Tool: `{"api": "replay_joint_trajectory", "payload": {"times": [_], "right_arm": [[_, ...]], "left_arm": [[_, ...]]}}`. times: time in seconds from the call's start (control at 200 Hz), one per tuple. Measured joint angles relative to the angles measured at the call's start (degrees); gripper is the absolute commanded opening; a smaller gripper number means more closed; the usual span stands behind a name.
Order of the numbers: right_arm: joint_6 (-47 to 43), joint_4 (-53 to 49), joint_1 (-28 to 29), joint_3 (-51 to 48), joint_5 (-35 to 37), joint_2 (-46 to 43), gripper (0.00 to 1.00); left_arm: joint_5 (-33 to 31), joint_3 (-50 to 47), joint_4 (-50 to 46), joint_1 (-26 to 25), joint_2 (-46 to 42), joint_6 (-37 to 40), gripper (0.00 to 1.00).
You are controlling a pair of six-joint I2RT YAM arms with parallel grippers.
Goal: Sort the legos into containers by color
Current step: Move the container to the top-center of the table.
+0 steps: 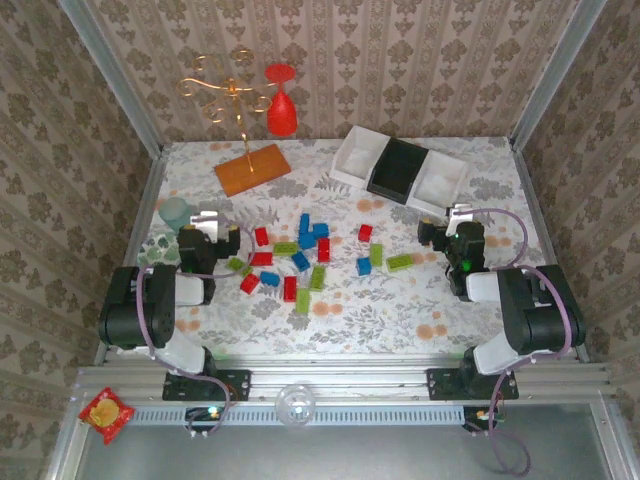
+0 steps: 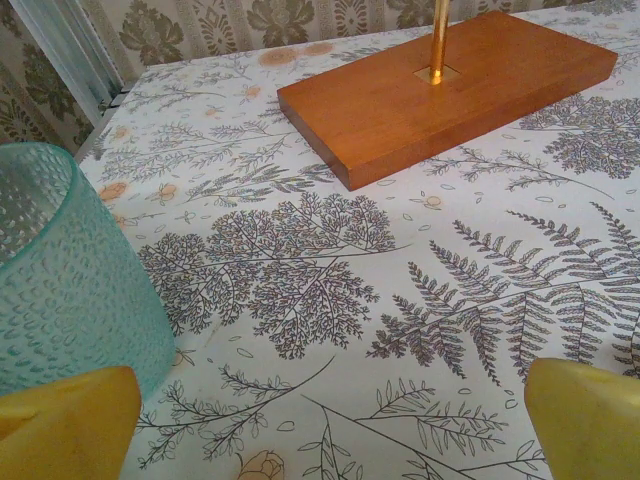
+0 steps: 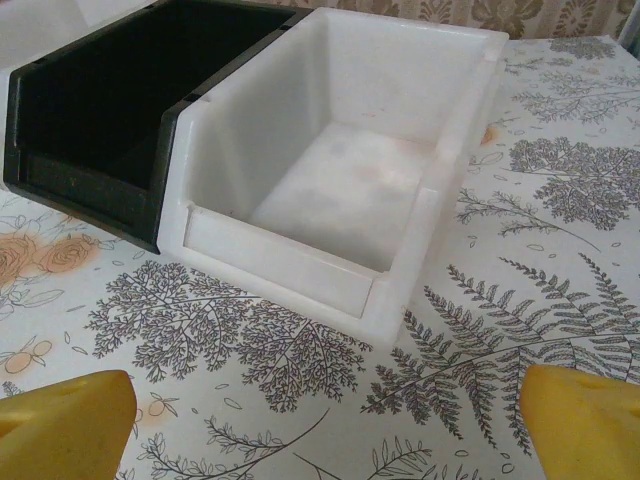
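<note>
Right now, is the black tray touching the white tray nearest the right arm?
Touching. The right wrist view shows the black tray and the white tray standing side by side with their adjoining walls flush, no gap between them.

We're looking into a lab cell dressed as a home: wallpapered panels (image 1: 400, 60) closing in beyond the jaws, aluminium rails (image 1: 350, 378) framing the fern-print tabletop (image 1: 400, 310).

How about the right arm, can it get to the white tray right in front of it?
Probably yes. The right gripper is open and faces the white tray, with just bare table between them. The black tray sits beside it, not in the way.
</note>
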Motion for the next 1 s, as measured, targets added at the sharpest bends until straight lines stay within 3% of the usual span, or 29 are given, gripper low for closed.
{"api": "replay_joint_trajectory", "payload": {"times": [1.0], "right_arm": [[0.00, 0.00, 0.00, 0.00, 0.00, 0.00, 1.00]], "left_arm": [[-0.28, 0.20, -1.07, 0.42, 0.00, -0.02, 1.00]]}}
